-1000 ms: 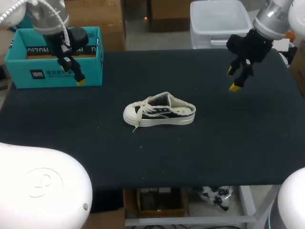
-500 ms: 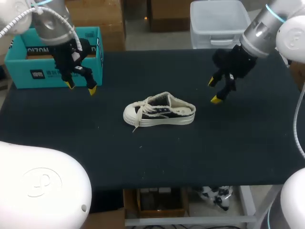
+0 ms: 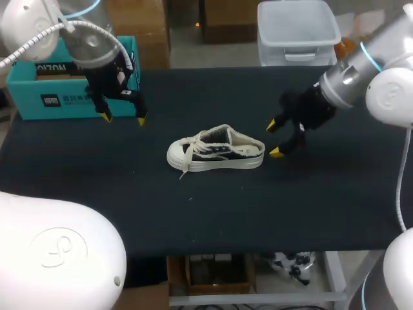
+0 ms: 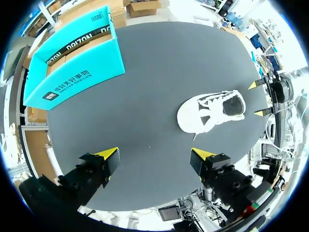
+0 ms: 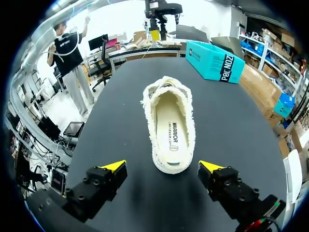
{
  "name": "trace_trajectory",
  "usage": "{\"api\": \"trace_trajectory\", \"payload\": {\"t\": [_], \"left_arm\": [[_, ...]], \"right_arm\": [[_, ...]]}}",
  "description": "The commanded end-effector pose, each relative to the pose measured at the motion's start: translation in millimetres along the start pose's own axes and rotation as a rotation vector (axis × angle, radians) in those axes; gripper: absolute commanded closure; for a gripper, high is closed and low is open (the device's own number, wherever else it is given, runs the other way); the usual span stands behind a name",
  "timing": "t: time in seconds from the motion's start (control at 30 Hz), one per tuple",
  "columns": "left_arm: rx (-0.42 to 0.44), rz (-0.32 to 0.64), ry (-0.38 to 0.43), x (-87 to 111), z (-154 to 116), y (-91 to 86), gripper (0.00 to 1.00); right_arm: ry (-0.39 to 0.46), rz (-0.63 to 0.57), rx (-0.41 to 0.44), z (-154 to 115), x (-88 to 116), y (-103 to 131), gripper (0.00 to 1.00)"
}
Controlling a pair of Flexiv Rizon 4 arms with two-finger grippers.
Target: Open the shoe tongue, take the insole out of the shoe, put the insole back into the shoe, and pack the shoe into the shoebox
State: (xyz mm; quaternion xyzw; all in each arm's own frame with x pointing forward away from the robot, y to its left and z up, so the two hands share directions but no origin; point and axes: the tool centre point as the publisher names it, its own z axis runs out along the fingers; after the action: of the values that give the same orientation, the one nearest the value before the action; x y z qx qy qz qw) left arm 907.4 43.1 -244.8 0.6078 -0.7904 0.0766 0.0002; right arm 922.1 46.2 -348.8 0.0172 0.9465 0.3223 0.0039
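Note:
A small cream and dark shoe (image 3: 216, 154) lies on its sole mid-table, toe to the left, laces loose; its cream insole (image 5: 171, 131) shows inside. My right gripper (image 3: 273, 138) hangs open just behind the heel, the shoe (image 5: 169, 123) straight ahead between its fingers' line, untouched. My left gripper (image 3: 123, 119) is open above the table in front of the teal shoebox (image 3: 71, 81), left of and behind the shoe (image 4: 212, 111). The shoebox (image 4: 72, 67) stands open-topped; my right gripper's yellow tips (image 4: 258, 99) show beyond the shoe's heel.
The black table (image 3: 206, 206) has bare room in front of the shoe and on both sides. The teal box (image 5: 215, 60) sits at the far left corner. A grey bin (image 3: 298, 29) stands past the back edge.
My right gripper came down and left to just behind the shoe's heel. My left gripper moved right and forward, away from the shoebox toward the shoe. Both stayed open.

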Motion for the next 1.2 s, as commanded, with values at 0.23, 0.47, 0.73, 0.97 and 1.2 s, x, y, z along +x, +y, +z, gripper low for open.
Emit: {"api": "trace_trajectory", "payload": {"t": [0.23,0.47,0.73,0.97,1.2], "left_arm": [[0.062,-0.083,-0.033,6.5,4,3.8,0.00],[0.062,-0.148,0.004,37.0,14,13.1,0.00],[0.038,-0.135,-0.002,54.8,21,9.8,0.00],[0.024,-0.111,-0.018,64.0,25,9.4,0.00],[0.016,-0.100,-0.019,68.5,30,8.7,0.00]], "right_arm": [[-0.001,0.002,-0.035,21,-2,-2,0.00],[-0.002,0.029,-0.061,33,-7,-7,0.00],[0.004,0.051,-0.086,47,-11,-14,0.00],[0.012,0.058,-0.106,57,-16,-18,0.00],[0.018,0.062,-0.140,69,-19,-18,0.00]]}}
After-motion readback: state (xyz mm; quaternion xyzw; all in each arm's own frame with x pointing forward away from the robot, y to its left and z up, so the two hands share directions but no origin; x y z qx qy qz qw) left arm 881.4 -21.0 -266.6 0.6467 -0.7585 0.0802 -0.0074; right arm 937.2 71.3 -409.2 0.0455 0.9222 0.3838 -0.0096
